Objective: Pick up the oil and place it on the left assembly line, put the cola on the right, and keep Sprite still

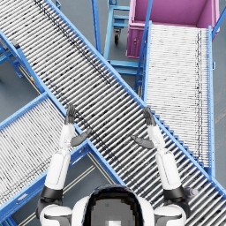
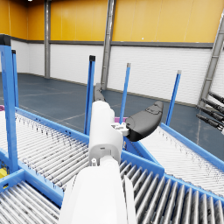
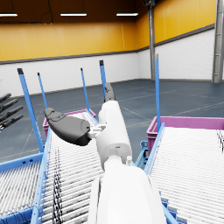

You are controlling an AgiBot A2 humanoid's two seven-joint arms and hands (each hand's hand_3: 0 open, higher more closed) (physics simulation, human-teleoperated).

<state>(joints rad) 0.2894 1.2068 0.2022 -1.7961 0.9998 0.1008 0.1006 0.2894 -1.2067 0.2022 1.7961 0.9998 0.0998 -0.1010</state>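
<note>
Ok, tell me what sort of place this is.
Probably a warehouse or factory sorting hall: blue-framed roller conveyors run side by side, a pink bin waits at one's end, and high yellow-and-white walls enclose a grey floor.

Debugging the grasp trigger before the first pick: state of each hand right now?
Left hand: open, fingers spread, holding nothing.
Right hand: open, fingers spread, holding nothing.

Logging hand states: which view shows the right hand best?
Head view: the whole right hand shows, fingers apart, holding nothing. The right wrist view shows mostly its thumb; the left wrist view catches only its fingertips.
</note>
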